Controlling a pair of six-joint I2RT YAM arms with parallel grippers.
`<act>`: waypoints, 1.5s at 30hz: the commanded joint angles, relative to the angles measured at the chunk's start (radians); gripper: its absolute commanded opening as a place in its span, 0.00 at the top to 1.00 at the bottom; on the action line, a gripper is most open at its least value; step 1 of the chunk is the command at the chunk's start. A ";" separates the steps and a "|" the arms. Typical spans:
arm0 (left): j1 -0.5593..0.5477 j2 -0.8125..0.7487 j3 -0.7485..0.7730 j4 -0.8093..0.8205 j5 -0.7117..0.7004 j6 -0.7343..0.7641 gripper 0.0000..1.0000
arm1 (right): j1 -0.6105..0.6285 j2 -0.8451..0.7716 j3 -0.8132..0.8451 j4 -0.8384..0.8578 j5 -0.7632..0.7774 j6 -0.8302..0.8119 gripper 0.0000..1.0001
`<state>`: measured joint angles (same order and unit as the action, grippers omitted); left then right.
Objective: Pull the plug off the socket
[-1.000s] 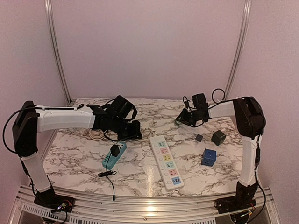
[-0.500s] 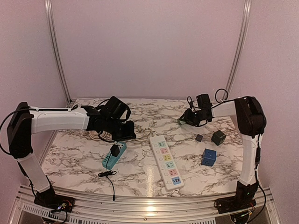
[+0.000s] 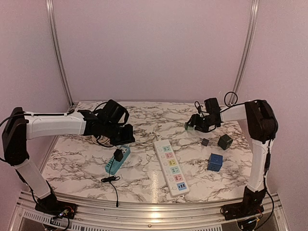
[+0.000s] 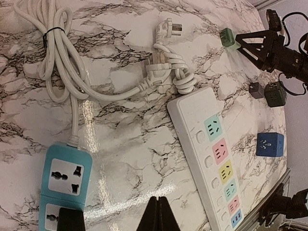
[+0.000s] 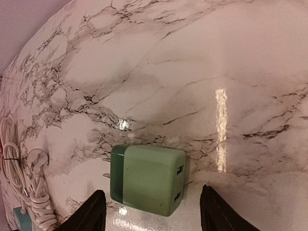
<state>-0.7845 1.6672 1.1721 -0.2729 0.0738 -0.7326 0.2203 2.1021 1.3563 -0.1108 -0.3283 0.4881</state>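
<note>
The left end effector [image 3: 128, 138] is closed, its fingertips [image 4: 158, 215] pressed together to a point with nothing between them. It hangs above the marble surface [image 3: 144, 185]. The black plug [image 3: 118, 155] sits just on the near side of it, seated in the teal socket strip [image 3: 117, 162]. In the left wrist view, the plug shows at the bottom edge, left of the fingertips. The white power strip [image 3: 172, 166] lies to the right of this end effector, and a bundled white cable [image 4: 57, 53] lies beyond it.

The right end effector [image 5: 153, 214] is open. A green adapter [image 5: 147, 180] lies flat on the surface between its two fingers, with a gap on each side. A small grey cube [image 3: 205, 142], a dark green cube [image 3: 224, 141] and a blue cube [image 3: 215, 162] rest on the near side of this end effector.
</note>
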 commanded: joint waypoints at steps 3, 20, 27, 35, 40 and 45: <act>0.021 -0.066 -0.048 0.003 -0.061 -0.004 1.00 | 0.003 -0.086 -0.042 -0.043 0.083 -0.047 0.33; 0.192 -0.209 -0.354 0.009 -0.175 -0.069 1.00 | 0.218 -0.354 -0.153 -0.088 0.323 -0.079 0.36; 0.187 -0.185 -0.450 0.054 -0.171 -0.084 1.00 | 0.316 -0.430 -0.189 -0.101 0.373 -0.059 0.38; 0.132 -0.121 -0.470 0.094 -0.163 -0.106 1.00 | 0.380 -0.469 -0.190 -0.115 0.395 -0.050 0.38; 0.051 -0.064 -0.427 0.096 -0.176 -0.129 1.00 | 0.403 -0.461 -0.192 -0.119 0.402 -0.047 0.39; -0.010 -0.054 -0.387 0.109 -0.176 -0.137 1.00 | 0.413 -0.454 -0.200 -0.112 0.400 -0.043 0.39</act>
<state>-0.7555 1.5936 0.7494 -0.1650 -0.0978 -0.8558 0.6189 1.6508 1.1595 -0.2070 0.0555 0.4309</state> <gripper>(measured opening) 0.005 0.614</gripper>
